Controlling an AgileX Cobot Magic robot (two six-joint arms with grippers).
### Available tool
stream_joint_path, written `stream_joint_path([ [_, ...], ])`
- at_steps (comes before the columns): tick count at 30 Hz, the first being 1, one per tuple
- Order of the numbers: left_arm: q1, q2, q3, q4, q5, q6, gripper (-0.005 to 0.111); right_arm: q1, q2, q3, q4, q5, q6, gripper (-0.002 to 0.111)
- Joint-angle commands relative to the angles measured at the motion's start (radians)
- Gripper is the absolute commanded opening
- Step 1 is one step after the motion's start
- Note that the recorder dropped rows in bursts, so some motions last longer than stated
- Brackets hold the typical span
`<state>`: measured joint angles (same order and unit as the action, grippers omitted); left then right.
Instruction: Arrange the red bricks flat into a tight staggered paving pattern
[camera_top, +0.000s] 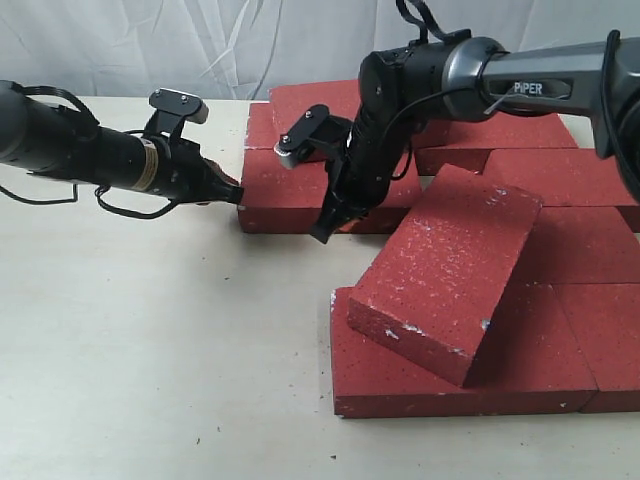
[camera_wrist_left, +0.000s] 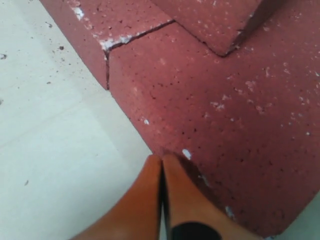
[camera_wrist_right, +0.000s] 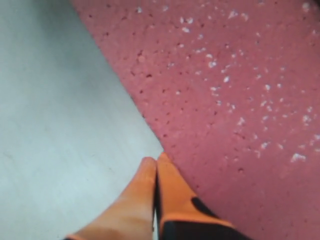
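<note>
Both closed and empty, the left tool touches a red brick at 9 o'clock, the right tool at 6 o'clock.

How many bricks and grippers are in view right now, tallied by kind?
Red bricks: 9, counting the tilted brick; the right arm hides part of those at the back, so that count is my best reading.
Grippers: 2, the left gripper and the right gripper, both shut.
Total: 11.
</note>
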<state>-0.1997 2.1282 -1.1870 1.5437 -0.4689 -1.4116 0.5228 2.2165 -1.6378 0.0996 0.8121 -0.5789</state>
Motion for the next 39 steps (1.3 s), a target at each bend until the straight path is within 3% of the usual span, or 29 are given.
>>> stream_joint_path([
  [1,-0.002,-0.005,-0.002,0.005,-0.005,-0.005,0.000,-0.005,0.029,-0.004,0.006,0.026,-0.030,-0.001],
  [15,-0.002,0.000,-0.002,0.095,-0.016,-0.106,0.000,-0.001,-0.088,-0.004,-0.006,0.126,-0.082,-0.001],
  [23,-0.002,0.063,-0.027,0.075,-0.062,-0.106,0.000,-0.033,-0.024,-0.004,0.012,0.181,-0.155,-0.001],
  [33,-0.002,0.065,-0.037,0.080,-0.111,-0.106,0.000,-0.033,-0.001,-0.004,-0.053,-0.097,-0.096,-0.001],
  [39,-0.004,0.065,-0.037,0.066,-0.109,-0.104,0.000,-0.033,0.005,-0.004,-0.116,-0.065,-0.096,-0.001],
])
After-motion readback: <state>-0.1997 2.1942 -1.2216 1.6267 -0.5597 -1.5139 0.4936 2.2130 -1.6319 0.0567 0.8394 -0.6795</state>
